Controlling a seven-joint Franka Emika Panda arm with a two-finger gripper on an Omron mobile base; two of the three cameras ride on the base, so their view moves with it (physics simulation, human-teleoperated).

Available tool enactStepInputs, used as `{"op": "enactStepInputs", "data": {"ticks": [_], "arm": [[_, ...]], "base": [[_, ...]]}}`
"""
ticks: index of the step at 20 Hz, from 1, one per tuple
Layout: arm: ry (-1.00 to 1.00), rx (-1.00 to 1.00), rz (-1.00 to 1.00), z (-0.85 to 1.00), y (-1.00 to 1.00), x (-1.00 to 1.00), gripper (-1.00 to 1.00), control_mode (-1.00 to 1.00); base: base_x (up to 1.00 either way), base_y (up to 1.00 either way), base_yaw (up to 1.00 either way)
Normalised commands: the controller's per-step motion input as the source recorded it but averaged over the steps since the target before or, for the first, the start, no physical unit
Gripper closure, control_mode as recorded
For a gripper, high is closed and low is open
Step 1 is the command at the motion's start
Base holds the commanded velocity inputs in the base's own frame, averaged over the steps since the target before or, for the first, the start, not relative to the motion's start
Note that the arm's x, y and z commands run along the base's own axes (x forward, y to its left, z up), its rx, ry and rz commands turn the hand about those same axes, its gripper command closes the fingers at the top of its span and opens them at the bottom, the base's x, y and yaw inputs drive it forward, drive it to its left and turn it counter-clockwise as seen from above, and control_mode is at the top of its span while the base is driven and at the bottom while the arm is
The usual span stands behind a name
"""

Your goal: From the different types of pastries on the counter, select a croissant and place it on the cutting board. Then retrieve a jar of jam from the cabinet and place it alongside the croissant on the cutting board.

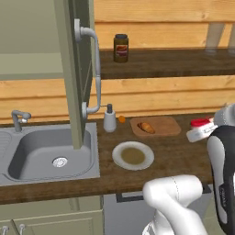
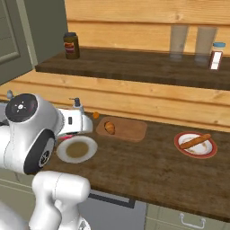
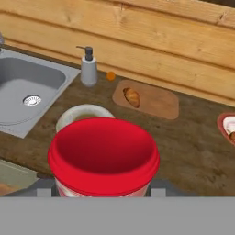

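Hand view: the jar of jam (image 3: 103,156) sits right in front of the camera, red lid facing the lens, pinched between the fingers of the gripper (image 3: 103,193). In the left base view the jar hangs in the air on its side, tilted, lid end up and to the right of the cutting board (image 1: 156,125). The cutting board lies on the counter (image 1: 174,158) with its long axis running along the wooden back wall. The croissant (image 1: 147,127) rests on the board's left half, its long axis slanting across the board. The round plate (image 1: 133,155) is just in front of the board, the soap dispenser (image 1: 109,119) beside the board's left end, and the sink (image 1: 46,153) further left.
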Motion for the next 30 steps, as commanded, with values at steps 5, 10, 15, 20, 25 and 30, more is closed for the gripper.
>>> {"op": "enactStepInputs", "data": {"ticks": [5, 10, 15, 20, 25, 30], "arm": [[0.03, 0.04, 0.1, -0.86, -0.18, 1.0, 1.0, -1.0], [0.0, 0.01, 0.07, -0.34, -0.77, 1.0, 1.0, -1.0], [0.0, 0.03, 0.08, -0.28, -0.76, 1.0, 1.0, -1.0], [0.0, 0.06, 0.05, -0.22, -0.43, 1.0, 1.0, -1.0], [0.0, 0.06, 0.05, -0.31, -0.29, 1.0, 1.0, -1.0], [0.0, 0.02, 0.07, -0.37, -0.09, 1.0, 1.0, -1.0]], "base": [[0.0, 0.0, 0.0], [0.0, 0.0, 0.0], [0.0, 0.0, 0.0], [0.0, 0.0, 0.0], [0.0, 0.0, 0.0], [0.0, 0.0, 0.0]]}}
